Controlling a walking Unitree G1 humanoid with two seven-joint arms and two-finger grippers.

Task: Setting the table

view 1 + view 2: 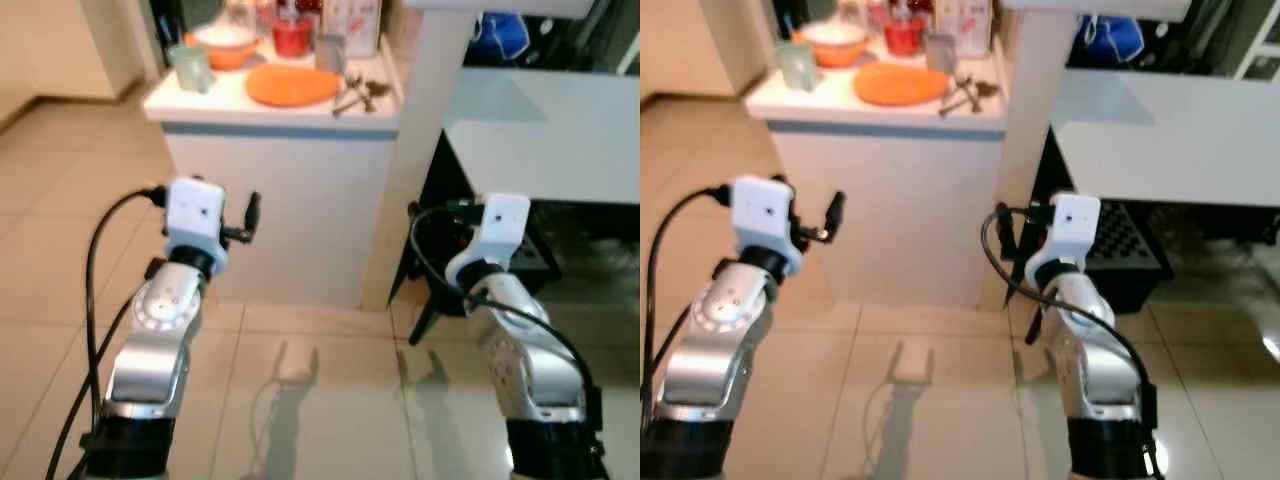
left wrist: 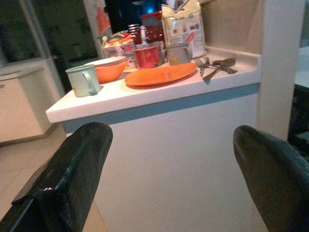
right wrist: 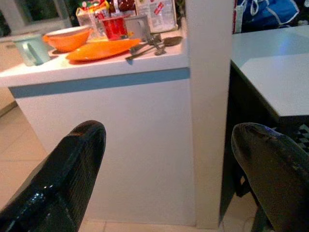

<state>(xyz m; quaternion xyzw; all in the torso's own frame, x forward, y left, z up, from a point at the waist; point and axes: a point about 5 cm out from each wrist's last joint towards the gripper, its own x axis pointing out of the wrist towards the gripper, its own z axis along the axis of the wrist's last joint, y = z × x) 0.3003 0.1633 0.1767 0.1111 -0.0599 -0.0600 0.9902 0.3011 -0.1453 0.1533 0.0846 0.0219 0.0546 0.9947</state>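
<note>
Approaching across a pale tiled floor (image 1: 60, 190) toward a white counter (image 1: 290, 200), grey table (image 1: 545, 140) alongside. Tableware waiting on top, untouched: orange plate (image 1: 293, 84), orange bowl (image 1: 224, 46), green mug (image 1: 190, 68), cutlery (image 1: 358, 94). Left tool (image 2: 169, 183) and right tool (image 3: 166, 181) both spread, empty, well short; closing in likely needed before any pickup.

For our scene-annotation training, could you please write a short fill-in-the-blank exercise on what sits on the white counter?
1. The flat plate on the white counter is coloured ____.
2. The pale green mug stands beside an orange ____.
3. The fork and spoons lie on the counter near the white ____.
4. The left gripper has its fingers ____.

Missing words: orange; bowl; pillar; open
</note>
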